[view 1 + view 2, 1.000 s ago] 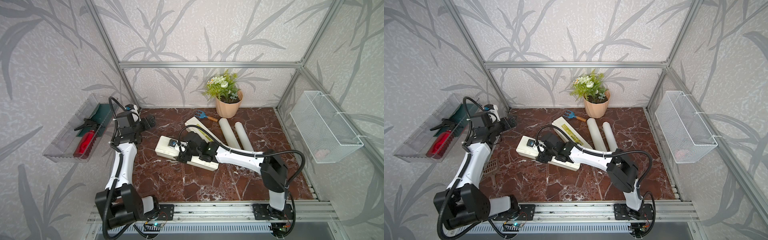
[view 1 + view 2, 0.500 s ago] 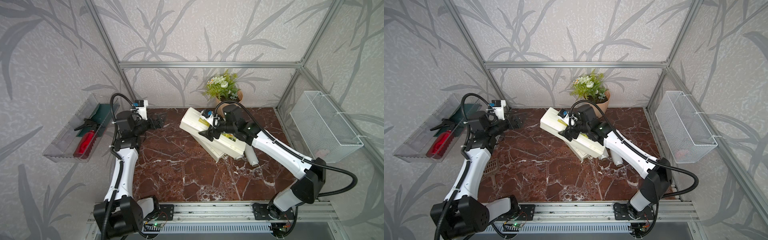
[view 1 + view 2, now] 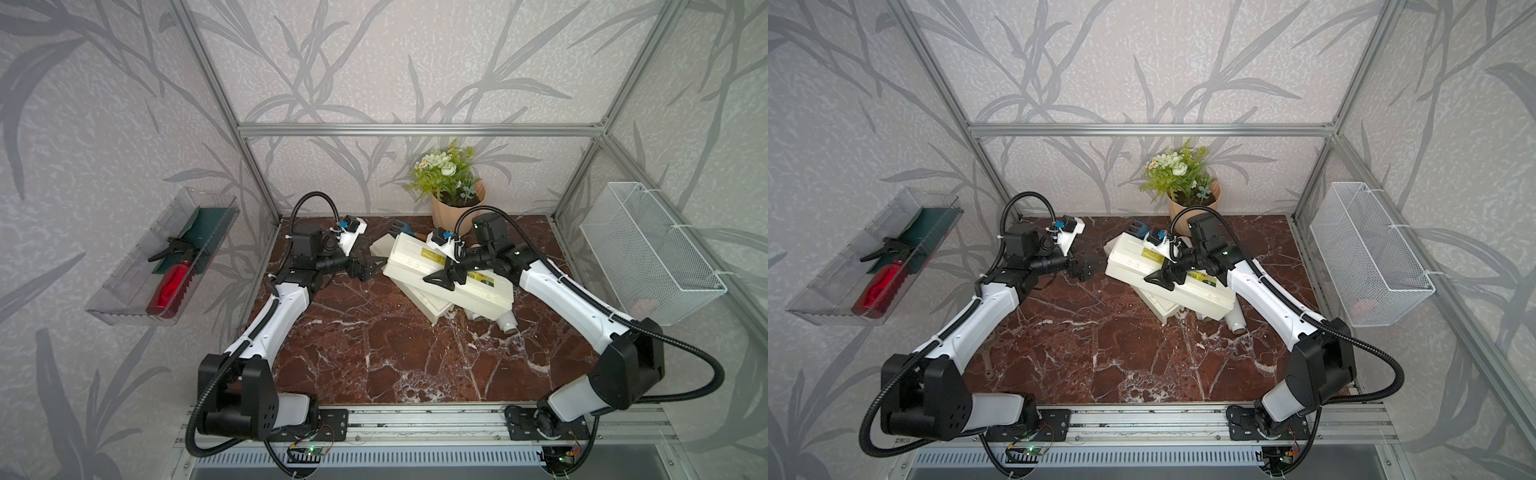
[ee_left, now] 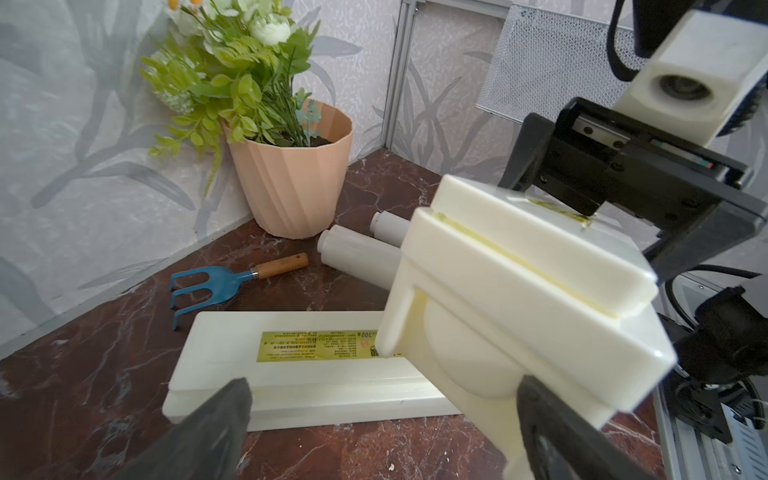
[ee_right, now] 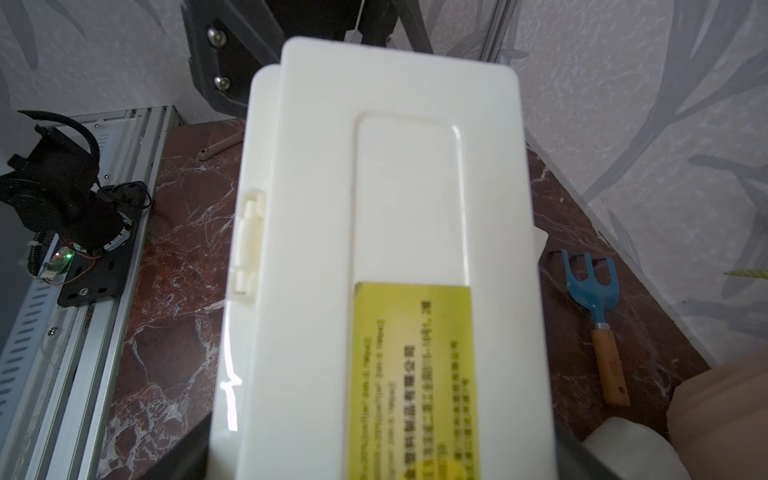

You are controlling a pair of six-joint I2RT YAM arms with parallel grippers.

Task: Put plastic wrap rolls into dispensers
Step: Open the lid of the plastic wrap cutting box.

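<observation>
Top dispenser: the top dispenser (image 3: 409, 259) is a long cream-white plastic box with a yellow-green label. Its lid is down, and it sits tilted and crosswise over the other box. I cannot tell if the two boxes touch.
Bottom dispenser: the bottom dispenser (image 4: 291, 374) is the same kind of box. It lies flat on the table with its lid down.
Rolls: two slim white plastic wrap rolls (image 4: 357, 253) lie side by side on the table, partly under the boxes. They are not in a box yet.
Right gripper: the right gripper (image 3: 449, 272) squeezes the top dispenser around its middle.
Left gripper: the left gripper (image 3: 372, 268) has its jaws wide apart and holds nothing. It is just beside the end of the top dispenser.
Table: a dark red marble table (image 3: 374, 353).
Nearby: a peach ribbed flower pot (image 3: 455, 212) with green plants stands near the rolls. A small blue garden fork with a wooden handle (image 4: 216, 282) lies next to it.
</observation>
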